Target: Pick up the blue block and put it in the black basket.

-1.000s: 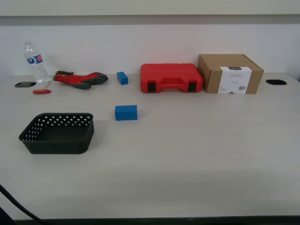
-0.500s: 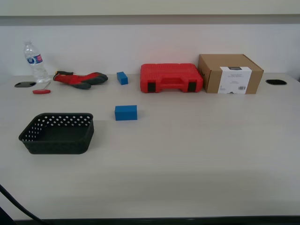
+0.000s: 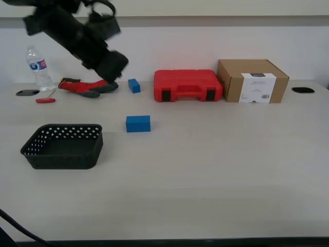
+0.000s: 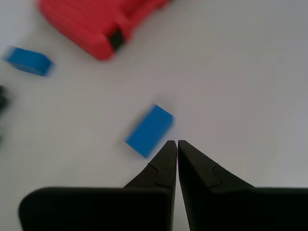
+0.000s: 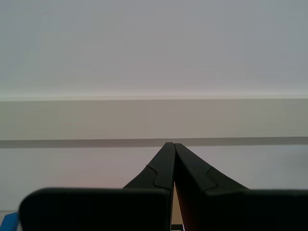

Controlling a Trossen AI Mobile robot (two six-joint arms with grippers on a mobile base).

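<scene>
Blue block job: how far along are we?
Nothing is done yet: the bright-blue rectangular block sits on the table, and the perforated black plastic basket is empty. My first gripper, fingers shut, is above the block. Left: open, grasp, lift, carry to the basket.

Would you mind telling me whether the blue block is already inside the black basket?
No, the blue block rests on the table, apart from the black basket, which holds nothing in the exterior view.
</scene>
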